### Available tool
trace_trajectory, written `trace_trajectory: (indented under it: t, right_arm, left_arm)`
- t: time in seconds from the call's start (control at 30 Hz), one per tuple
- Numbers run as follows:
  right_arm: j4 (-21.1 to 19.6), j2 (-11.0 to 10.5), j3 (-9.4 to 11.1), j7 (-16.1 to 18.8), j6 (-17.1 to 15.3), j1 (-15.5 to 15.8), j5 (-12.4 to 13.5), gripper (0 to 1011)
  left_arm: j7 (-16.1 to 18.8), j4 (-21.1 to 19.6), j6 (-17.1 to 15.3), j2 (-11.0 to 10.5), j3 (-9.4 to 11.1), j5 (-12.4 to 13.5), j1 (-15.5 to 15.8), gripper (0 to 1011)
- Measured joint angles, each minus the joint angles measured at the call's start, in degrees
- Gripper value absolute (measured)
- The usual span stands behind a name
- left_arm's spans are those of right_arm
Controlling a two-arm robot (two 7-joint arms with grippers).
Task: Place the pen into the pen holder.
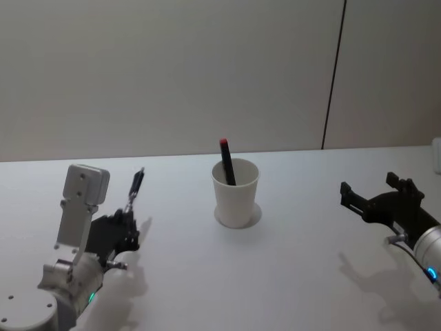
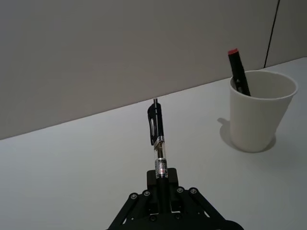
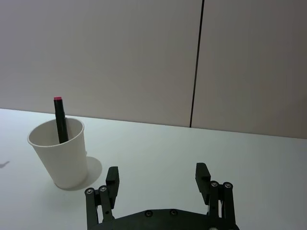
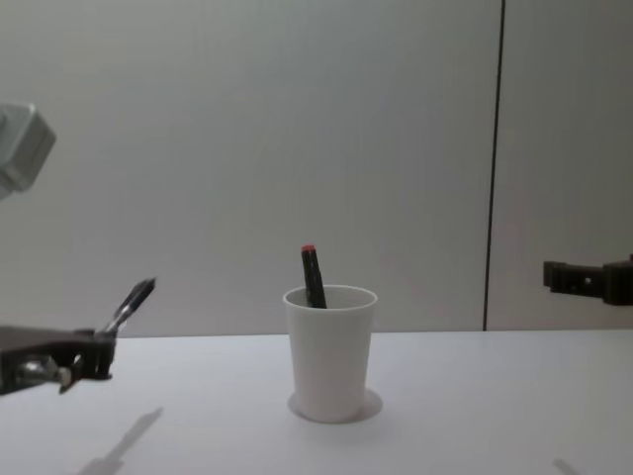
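While the pen juts up at a slant from the left gripper, clamped by its lower end, its black clipped cap points toward the wall. It hangs above the white counter, well apart from the pen holder and on the robot's left of it. In the left wrist view, the pen's clear barrel rises from between the clenched black fingers, with the cup off to one side.

The pen holder, a white paper cup with a rolled rim, stands upright near the middle of the counter. A black marker with a red tip leans inside it, its top poking above the rim.

On the robot's right, the right gripper hovers above the counter, well clear of the cup, its two black fingers spread apart and grasping nothing. A pale wall with one dark vertical seam closes the scene behind.
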State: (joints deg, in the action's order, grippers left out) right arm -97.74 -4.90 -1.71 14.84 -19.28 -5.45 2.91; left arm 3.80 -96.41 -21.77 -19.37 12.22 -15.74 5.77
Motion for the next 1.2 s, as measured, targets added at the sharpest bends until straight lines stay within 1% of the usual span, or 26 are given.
trace_trajectory:
  t: [0.03, 0.13, 0.17, 0.23, 0.27, 0.33, 0.37, 0.57, 0.67, 0.7, 0.87, 1.0, 1.1, 1.13, 1.2]
  right_arm:
    - [0.0, 0.0, 0.0, 0.0, 0.0, 0.0, 0.0, 1002]
    - [0.0, 0.0, 0.0, 0.0, 0.0, 0.0, 0.0, 1002]
    - [0.0, 0.0, 0.0, 0.0, 0.0, 0.0, 0.0, 1002]
    - [0.0, 0.0, 0.0, 0.0, 0.0, 0.0, 0.0, 1002]
    - [0.0, 0.0, 0.0, 0.0, 0.0, 0.0, 0.0, 1002]
    - [0.0, 0.0, 0.0, 0.0, 0.0, 0.0, 0.0, 1002]
    - [0.0, 0.0, 0.0, 0.0, 0.0, 0.0, 0.0, 1002]
    - [0.0, 0.0, 0.0, 0.0, 0.0, 0.0, 0.0, 1002]
    - [0.0, 0.0, 0.0, 0.0, 0.0, 0.0, 0.0, 1002]
    - [0.0, 0.0, 0.0, 0.0, 0.0, 0.0, 0.0, 1002]
    - [0.0, 0.0, 0.0, 0.0, 0.0, 0.0, 0.0, 1002]
    - [0.0, 0.0, 0.0, 0.0, 0.0, 0.0, 0.0, 1002]
    - [0.0, 0.0, 0.0, 0.0, 0.0, 0.0, 0.0, 1002]
    - [0.0, 0.0, 0.0, 0.0, 0.0, 0.0, 0.0, 1002]
    - [0.0, 0.0, 0.0, 0.0, 0.0, 0.0, 0.0, 1002]
  left_arm:
    - [-0.6, 0.1, 0.5, -0.1, 0.0, 0.2, 0.1, 139]
    - [-3.9, 0.4, 2.9, -0.5, -0.2, 1.1, 0.6, 139]
    - [-3.9, 0.4, 2.9, -0.5, -0.2, 1.1, 0.6, 139]
    - [-5.8, 0.6, 4.3, -0.8, -0.3, 1.5, 1.1, 139]
    - [-7.3, 0.8, 5.4, -1.0, -0.4, 1.7, 1.4, 139]
    - [-8.6, 1.0, 6.3, -1.1, -0.4, 1.9, 1.7, 139]
    - [-9.9, 1.3, 7.2, -1.2, -0.5, 2.0, 2.0, 139]
    - [-14.9, 2.2, 10.4, -1.5, -0.6, 2.2, 3.2, 139]
    - [-18.4, 2.9, 12.4, -1.6, -0.6, 2.2, 4.1, 139]
    - [-18.4, 2.9, 12.4, -1.6, -0.6, 2.2, 4.1, 139]
    - [-23.9, 4.2, 15.2, -1.6, -0.5, 1.5, 5.6, 139]
    - [-26.7, 4.9, 16.5, -1.4, -0.4, 1.0, 6.4, 139]
    - [-30.0, 5.8, 17.8, -1.2, -0.2, 0.4, 7.5, 139]
    - [-30.0, 5.8, 17.8, -1.2, -0.2, 0.4, 7.5, 139]
    - [-32.8, 6.6, 18.8, -0.9, 0.0, 0.1, 8.4, 139]
